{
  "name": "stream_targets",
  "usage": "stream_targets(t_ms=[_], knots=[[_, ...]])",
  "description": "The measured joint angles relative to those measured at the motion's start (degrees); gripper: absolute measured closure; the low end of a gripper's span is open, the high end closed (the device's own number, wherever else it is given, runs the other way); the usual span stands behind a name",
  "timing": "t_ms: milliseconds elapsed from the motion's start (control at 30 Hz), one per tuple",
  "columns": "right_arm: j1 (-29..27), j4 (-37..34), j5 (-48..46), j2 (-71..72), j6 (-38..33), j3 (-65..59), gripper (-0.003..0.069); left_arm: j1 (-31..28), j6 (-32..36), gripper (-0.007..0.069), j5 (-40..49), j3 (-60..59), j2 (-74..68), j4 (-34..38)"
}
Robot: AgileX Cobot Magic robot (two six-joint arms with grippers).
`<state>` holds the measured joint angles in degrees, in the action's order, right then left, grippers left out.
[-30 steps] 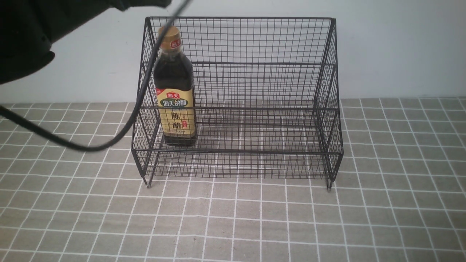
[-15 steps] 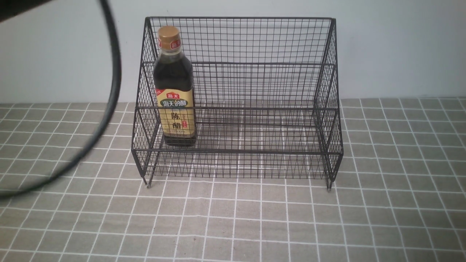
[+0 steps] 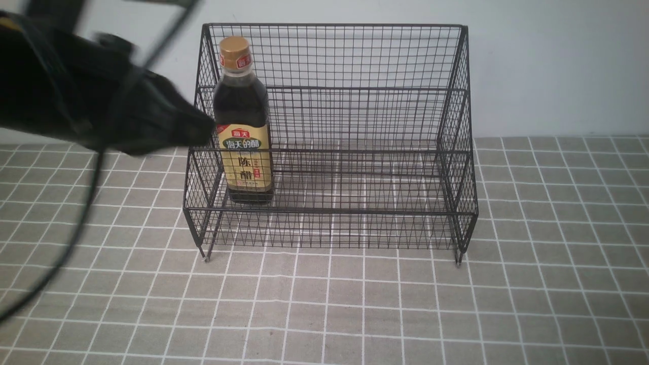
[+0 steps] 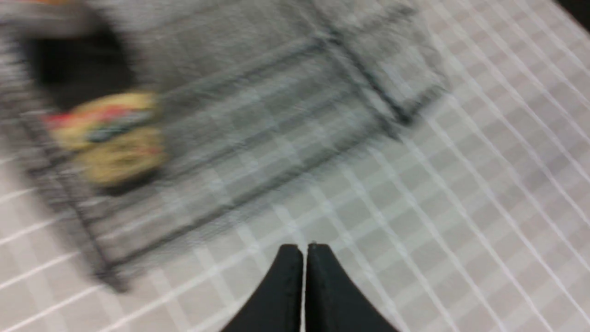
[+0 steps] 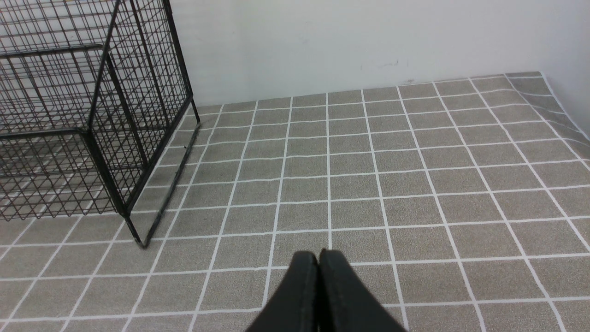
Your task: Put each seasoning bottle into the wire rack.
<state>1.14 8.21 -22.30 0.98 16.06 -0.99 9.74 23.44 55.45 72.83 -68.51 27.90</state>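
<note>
A seasoning bottle (image 3: 243, 126) with dark liquid, a gold cap and a tan label stands upright inside the black wire rack (image 3: 355, 101), at its left end, behind the middle rail. My left arm (image 3: 101, 116) is a motion-blurred black mass just outside the rack's left wall, at the height of the bottle's shoulder. In the blurred left wrist view the bottle (image 4: 108, 138) and the rack (image 4: 276, 120) lie ahead of my left gripper (image 4: 304, 249), which is shut and empty. My right gripper (image 5: 318, 256) is shut and empty over the cloth, off the rack's (image 5: 106, 138) right side.
A grey-tan cloth with white grid lines (image 3: 355, 304) covers the table. A pale wall (image 3: 557, 66) rises right behind the rack. A black cable (image 3: 76, 228) hangs from my left arm down to the front left.
My left arm rose almost out of the front view, then swung back down beside the rack's left wall, its cable swinging with it. Bottle and rack stayed still.
</note>
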Motion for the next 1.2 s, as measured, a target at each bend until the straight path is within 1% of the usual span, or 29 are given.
stream_targets(t_ms=[67, 100, 167, 200, 233, 333, 500, 700, 767, 1033, 1200], knots=[[0.0, 0.0, 0.0, 0.0, 0.0, 0.0, 0.0671, -3.2, 0.0, 0.0631, -0.5, 0.0, 1.3, -0.2], [0.0, 0.0, 0.0, 0.0, 0.0, 0.0, 0.0671, -5.7, 0.2, 0.0631, -0.5, 0.0, 2.9, -0.2], [0.0, 0.0, 0.0, 0.0, 0.0, 0.0, 0.0671, -8.9, 0.6, 0.0631, -0.6, 0.0, 5.7, -0.2], [0.0, 0.0, 0.0, 0.0, 0.0, 0.0, 0.0671, -9.4, 0.7, 0.0631, -0.6, 0.0, 6.0, -0.1], [0.0, 0.0, 0.0, 0.0, 0.0, 0.0, 0.0671, -11.4, 0.9, 0.0631, -0.6, 0.0, 9.4, 0.2], [0.0, 0.0, 0.0, 0.0, 0.0, 0.0, 0.0671, -12.3, 1.1, 0.0631, -0.7, -0.4, 13.5, 0.4], [0.0, 0.0, 0.0, 0.0, 0.0, 0.0, 0.0671, -12.4, 1.1, 0.0631, -0.9, -5.0, 25.3, 3.5], [0.0, 0.0, 0.0, 0.0, 0.0, 0.0, 0.0671, -12.4, 1.1, 0.0631, 1.1, -7.9, 32.4, 3.9], [0.0, 0.0, 0.0, 0.0, 0.0, 0.0, 0.0671, -12.4, 1.1, 0.0631, 3.8, -8.9, 36.2, 4.1], [0.0, 0.0, 0.0, 0.0, 0.0, 0.0, 0.0671, -12.4, 1.7, 0.0631, 5.7, -8.9, 41.5, 4.1], [0.0, 0.0, 0.0, 0.0, 0.0, 0.0, 0.0671, -12.4, 1.5, 0.0631, 5.7, -8.9, 42.0, 1.6]])
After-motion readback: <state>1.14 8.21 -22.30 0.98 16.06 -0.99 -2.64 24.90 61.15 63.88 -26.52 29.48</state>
